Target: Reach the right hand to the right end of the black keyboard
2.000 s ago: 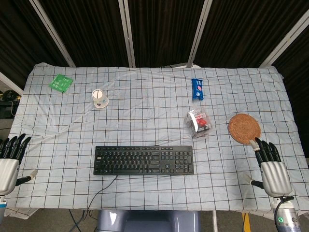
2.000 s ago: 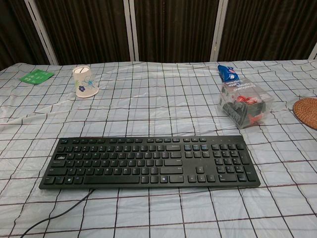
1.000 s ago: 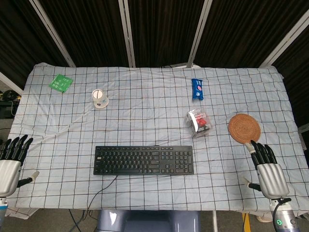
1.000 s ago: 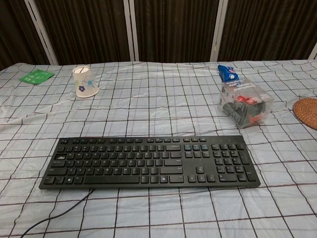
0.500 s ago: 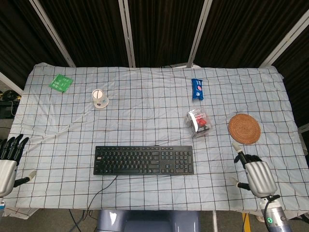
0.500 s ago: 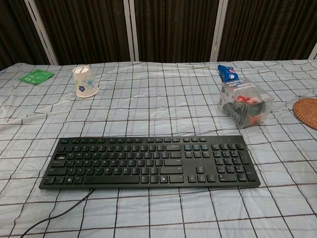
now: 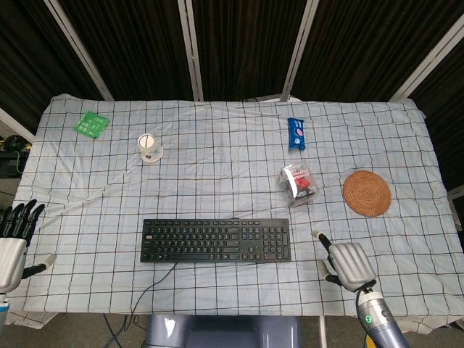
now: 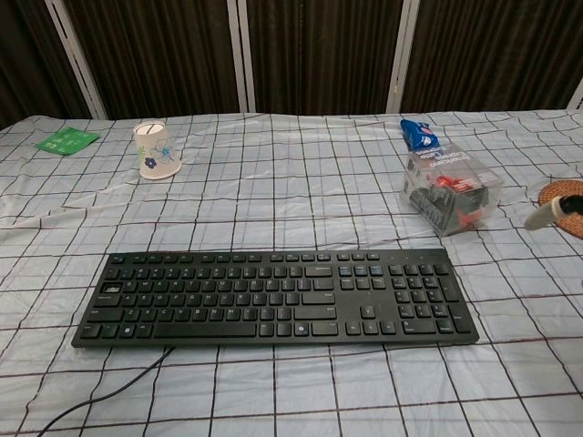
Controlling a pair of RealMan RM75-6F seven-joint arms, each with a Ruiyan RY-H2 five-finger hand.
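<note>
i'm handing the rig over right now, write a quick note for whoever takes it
Right hand: holds nothing, fingers curled in, near the table's front edge, just right of the black keyboard and not touching it.
Left hand: holds nothing, fingers apart, parked at the table's far left edge.
Keyboard: lies flat near the front of the table, cable trailing off the front edge.
Done: right hand is beside the keyboard's right end.
Left: close the remaining gap to the keyboard's right end. The clear snack box and woven coaster sit further back, out of the likely path.
</note>
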